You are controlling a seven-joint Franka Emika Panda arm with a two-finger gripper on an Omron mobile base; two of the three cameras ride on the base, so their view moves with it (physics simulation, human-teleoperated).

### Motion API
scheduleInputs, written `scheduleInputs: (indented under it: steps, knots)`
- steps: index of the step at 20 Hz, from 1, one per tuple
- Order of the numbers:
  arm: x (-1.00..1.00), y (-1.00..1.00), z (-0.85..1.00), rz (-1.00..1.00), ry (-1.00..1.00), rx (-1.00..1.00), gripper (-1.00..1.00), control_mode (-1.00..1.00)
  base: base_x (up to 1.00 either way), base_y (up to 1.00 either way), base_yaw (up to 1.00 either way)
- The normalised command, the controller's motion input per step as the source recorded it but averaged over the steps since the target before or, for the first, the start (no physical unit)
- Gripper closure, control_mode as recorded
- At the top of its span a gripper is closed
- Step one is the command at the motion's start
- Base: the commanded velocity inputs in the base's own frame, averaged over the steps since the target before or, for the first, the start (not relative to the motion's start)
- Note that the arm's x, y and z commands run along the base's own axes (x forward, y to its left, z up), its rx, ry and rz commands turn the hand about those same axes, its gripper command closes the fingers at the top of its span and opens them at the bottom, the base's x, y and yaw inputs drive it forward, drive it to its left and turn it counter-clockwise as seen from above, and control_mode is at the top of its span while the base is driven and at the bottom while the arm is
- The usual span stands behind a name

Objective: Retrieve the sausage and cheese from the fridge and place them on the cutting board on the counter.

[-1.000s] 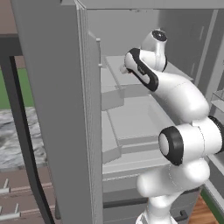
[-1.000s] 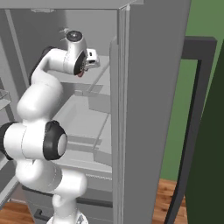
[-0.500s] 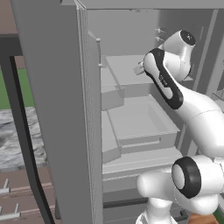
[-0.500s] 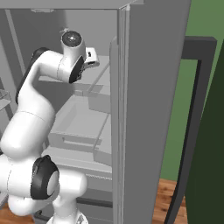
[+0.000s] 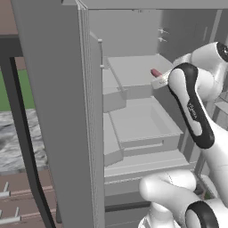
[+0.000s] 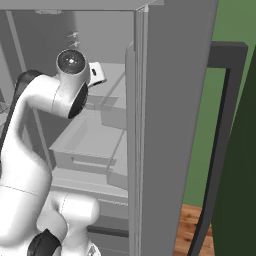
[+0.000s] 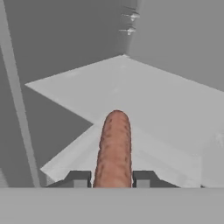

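Gripper (image 7: 112,178): at bottom centre of the hand view, pinched on the sausage (image 7: 114,148), one dark fingertip pressing each side; the reddish-brown link projects straight up the frame from between them.
Sausage, left base view: red tip visible right of centre, upper half, just above a grey shelf (image 5: 133,71).
Step in hand, as judged: sausage fetched, carry-out from the fridge (image 6: 170,100) pending. Next move calls for backing clear of the door edge, then travel toward the counter (image 5: 18,138).
Surface: plain grey shelves and a drawer (image 5: 142,127) mid-frame.
Room: marbled counter at left edge; green wall (image 6: 220,20) upper right of right base view.
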Motion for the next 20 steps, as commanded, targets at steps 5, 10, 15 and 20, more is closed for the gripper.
scheduleInputs:
  steps: [5, 10, 15, 20]
  knots:
    - [-1.00, -0.07, 0.01, 0.08, -0.16, -0.19, 1.00, -1.00, 0.00, 0.00, 0.00]
    - [-0.98, -0.04, 0.08, 0.09, -0.04, -0.26, 1.00, -1.00, 0.00, 0.00, 0.00]
    - [-0.94, -0.06, 0.15, 0.11, 0.04, -0.27, 1.00, -1.00, 0.00, 0.00, 0.00]
    - [-0.75, 0.00, 0.31, 0.05, 0.17, -0.31, 1.00, -1.00, 0.00, 0.00, 0.00]
